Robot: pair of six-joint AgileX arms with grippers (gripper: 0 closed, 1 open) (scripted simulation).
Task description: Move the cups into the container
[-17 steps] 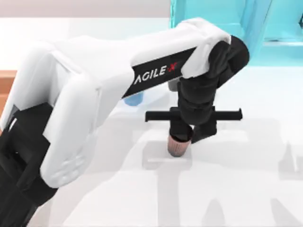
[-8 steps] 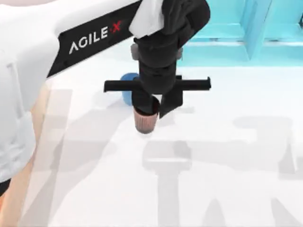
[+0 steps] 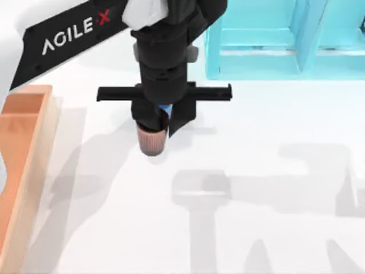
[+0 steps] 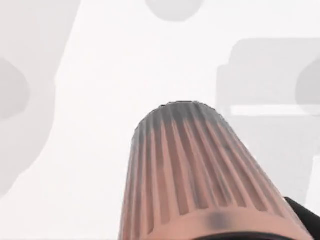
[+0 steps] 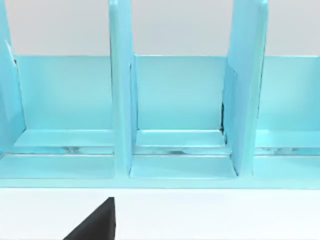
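Observation:
My left gripper point(image 3: 154, 127) hangs above the table left of centre, shut on the coppery brown cup point(image 3: 151, 141), which is lifted off the surface. The left wrist view looks along that ribbed brown cup point(image 4: 200, 175) toward the white table below. A sliver of the blue cup point(image 3: 165, 110) peeks out between the gripper's black parts, mostly hidden behind them. The wooden container point(image 3: 20, 148) lies along the table's left edge, well left of the held cup, with its raised rim showing.
A turquoise shelf-like cabinet point(image 3: 285, 40) stands at the back right, and its open compartments point(image 5: 180, 115) face the right wrist camera. A black part of an arm point(image 5: 97, 222) shows low in that view.
My left arm has carried the brown cup up off the table and leftward toward the container, passing in front of the blue cup. The container has come into sight at the left.

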